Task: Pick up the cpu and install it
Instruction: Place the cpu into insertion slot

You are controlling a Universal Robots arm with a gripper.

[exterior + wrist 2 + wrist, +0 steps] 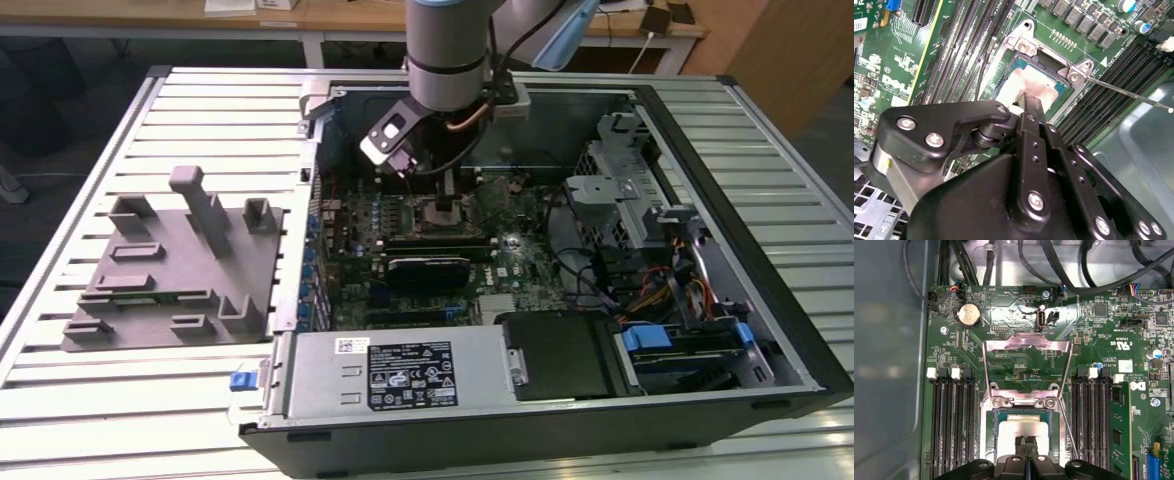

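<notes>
Exterior view: the arm drops into the open pc case, and the gripper sits right over the socket, while the grey block lies well away from the socket, outside the case. Second wrist view: the cpu lies flat inside the socket, and the fingers are pinched narrow with nothing between them, tips right at its metal top. First wrist view: same deal, with the metal flap swung open just beyond the socket.
</notes>
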